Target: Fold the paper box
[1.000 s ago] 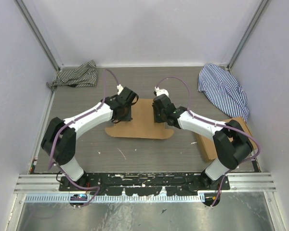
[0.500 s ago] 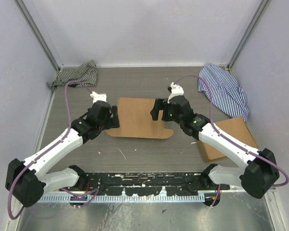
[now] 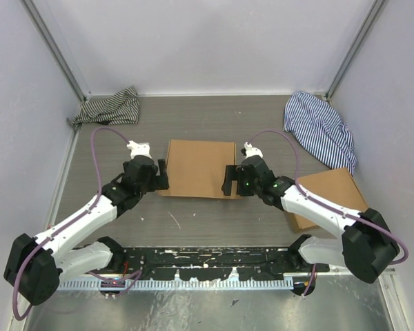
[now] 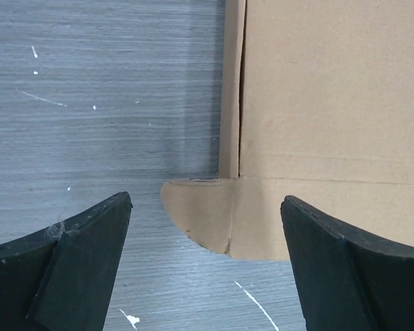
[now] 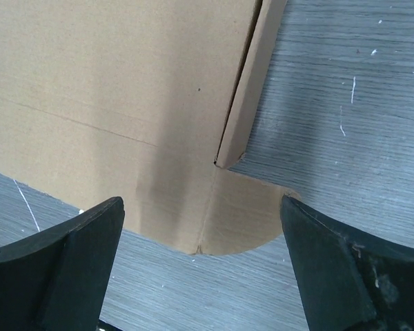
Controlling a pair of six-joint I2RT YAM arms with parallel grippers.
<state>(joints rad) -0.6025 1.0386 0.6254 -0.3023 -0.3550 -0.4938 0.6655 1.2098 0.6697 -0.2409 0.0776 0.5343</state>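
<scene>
Two open claws at the box's near corners

Paper box (image 3: 200,167) raised at mid-table, top closed over and near flap still out, between both arms: plain brown die-cut card, matte, with a faint score line across the near panel. Left side strip (image 4: 229,89) and right side strip (image 5: 252,83) already upright as side walls, each a thin gap away from the top panel. Near-left tab (image 4: 200,217) and near-right tab (image 5: 241,214) rounded, jutting out above the table, creased where joined to the panel.

Left gripper (image 3: 161,174) just beside the left edge, fingers spread wide, holding nothing. Right gripper (image 3: 228,179) at the right edge, likewise spread and empty. Height above the card hard to judge.

Probably time to fold down the near flap. Best done with both corners taken together. Close on card near the score line, not on the tab tips. Lower evenly, bending along the crease, without twisting or dragging the light box.

Table (image 3: 193,221) grey, wood-grained, flecked with white scratches. Thicker cardboard stack (image 3: 328,196) at near right. Striped cloths (image 3: 107,108) crumpled in both far corners.
</scene>
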